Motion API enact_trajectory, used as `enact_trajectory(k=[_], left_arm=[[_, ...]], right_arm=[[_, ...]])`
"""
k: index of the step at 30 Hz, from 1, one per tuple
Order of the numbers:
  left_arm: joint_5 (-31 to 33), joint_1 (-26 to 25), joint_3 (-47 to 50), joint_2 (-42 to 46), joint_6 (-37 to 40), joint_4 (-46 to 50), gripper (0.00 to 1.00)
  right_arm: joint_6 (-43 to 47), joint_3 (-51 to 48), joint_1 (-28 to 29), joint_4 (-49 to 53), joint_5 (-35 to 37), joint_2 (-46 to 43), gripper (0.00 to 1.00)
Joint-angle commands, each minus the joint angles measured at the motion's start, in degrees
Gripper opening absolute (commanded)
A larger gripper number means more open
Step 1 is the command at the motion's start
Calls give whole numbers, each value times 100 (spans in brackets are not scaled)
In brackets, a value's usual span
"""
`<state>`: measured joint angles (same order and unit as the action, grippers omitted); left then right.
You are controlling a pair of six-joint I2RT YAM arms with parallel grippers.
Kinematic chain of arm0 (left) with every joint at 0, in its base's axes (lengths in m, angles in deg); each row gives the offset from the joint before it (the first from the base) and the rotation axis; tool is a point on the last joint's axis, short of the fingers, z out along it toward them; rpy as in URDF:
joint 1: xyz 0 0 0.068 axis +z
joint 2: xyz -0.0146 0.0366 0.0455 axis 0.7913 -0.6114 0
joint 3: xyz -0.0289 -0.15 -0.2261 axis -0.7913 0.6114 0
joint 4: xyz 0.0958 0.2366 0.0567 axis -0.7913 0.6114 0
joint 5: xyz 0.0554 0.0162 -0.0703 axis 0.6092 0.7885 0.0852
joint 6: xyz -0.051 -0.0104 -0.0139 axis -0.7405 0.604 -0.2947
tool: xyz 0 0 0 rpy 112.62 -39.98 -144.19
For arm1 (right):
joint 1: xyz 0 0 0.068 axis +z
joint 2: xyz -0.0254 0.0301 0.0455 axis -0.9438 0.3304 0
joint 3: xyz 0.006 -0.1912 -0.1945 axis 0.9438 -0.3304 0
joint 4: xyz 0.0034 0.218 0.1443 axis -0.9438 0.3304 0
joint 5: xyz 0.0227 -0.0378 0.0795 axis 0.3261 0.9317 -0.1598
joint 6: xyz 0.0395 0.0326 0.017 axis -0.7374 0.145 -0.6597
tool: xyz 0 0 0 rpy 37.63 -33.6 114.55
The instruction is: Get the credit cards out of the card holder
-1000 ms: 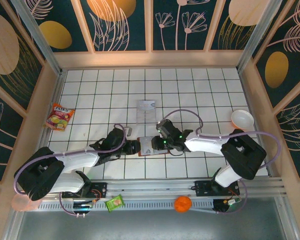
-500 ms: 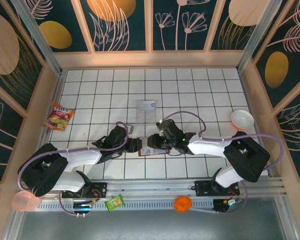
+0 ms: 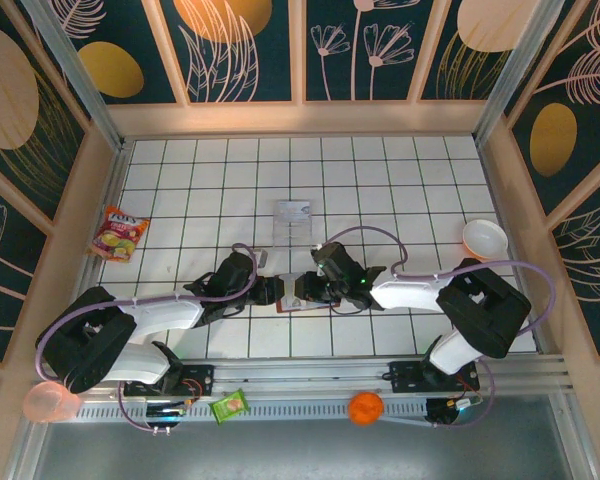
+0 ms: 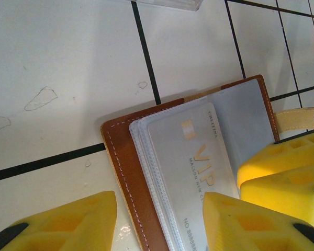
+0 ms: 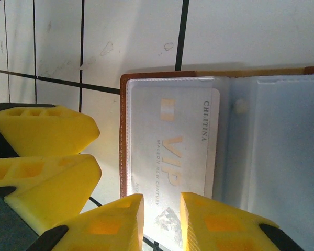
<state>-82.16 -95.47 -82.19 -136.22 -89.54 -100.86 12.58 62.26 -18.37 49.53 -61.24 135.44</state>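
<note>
**Setting: a robot test cell in a lab.** You work over a white gridded tabletop [image 3: 380,170] boxed in by pale wooden frames [image 3: 300,118]. The frames hold printed leaf-pattern panels [image 3: 250,50]. Both arm bases [image 3: 430,378] are bolted to an aluminium rail [image 3: 310,385] at your near edge, and purple cables [image 3: 380,232] loop alongside the arms.

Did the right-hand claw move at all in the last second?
Yes. The right gripper edged slightly left, further over the card holder, judged against the clear tray beyond it.
</note>
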Motion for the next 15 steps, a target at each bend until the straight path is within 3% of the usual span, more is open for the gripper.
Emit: enact_trajectory(k=[1, 15], left_arm=[[23, 22, 2, 44, 63, -138, 47], [-1, 26, -4, -5, 79, -152, 46]], right_arm=[[-95, -43, 50, 128, 208, -24, 25], [-78, -9, 57, 330, 285, 213, 23]])
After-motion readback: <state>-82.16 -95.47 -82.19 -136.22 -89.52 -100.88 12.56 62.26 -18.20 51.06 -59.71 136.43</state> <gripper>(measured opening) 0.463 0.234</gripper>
